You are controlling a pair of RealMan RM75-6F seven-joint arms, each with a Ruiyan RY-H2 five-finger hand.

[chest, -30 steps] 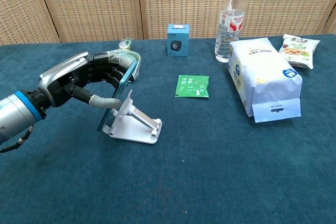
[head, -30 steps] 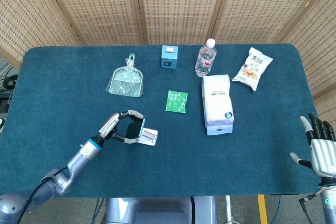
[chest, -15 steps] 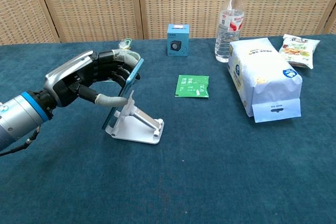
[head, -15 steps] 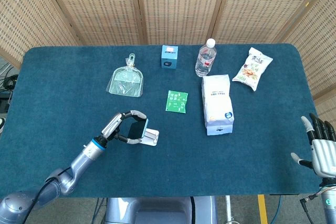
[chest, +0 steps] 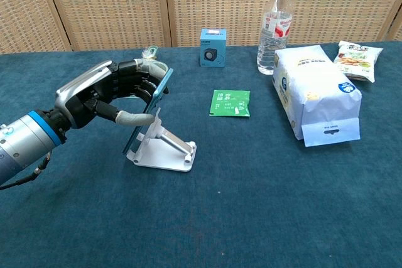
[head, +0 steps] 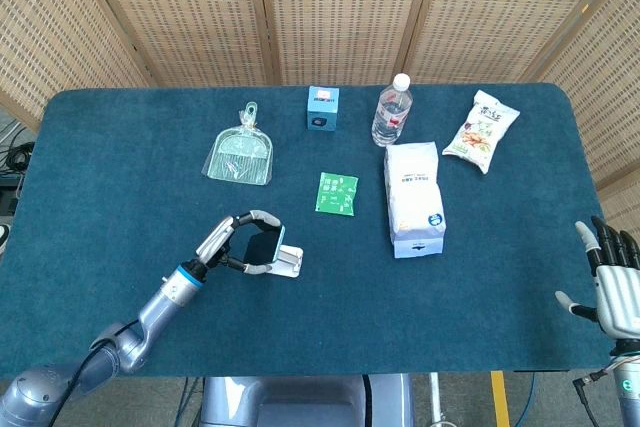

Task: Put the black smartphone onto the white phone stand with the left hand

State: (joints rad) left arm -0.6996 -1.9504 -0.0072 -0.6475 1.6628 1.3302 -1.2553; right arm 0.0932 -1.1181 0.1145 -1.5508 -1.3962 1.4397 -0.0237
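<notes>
The left robot hand point(chest: 103, 95) is clamped on the phone point(chest: 148, 110), thumb along the near edge and fingers curled around the far edge. The phone leans tilted against the back of the white stand point(chest: 164, 149), its lower edge down at the stand's base; whether it rests fully in the cradle cannot be told. The right robot hand point(head: 610, 282) sits at the counter's point(head: 120, 167) near right corner, fingers apart and holding nothing. Farther back stand a water bottle point(chest: 274, 27), seemingly filled with clear liquid, a small blue box point(chest: 213, 47) and a big white bag point(chest: 317, 95), sealed. A snack packet point(chest: 355, 60), a green sachet point(chest: 230, 103) and a clear-wrapped dustpan point(head: 240, 152) lie closed.
</notes>
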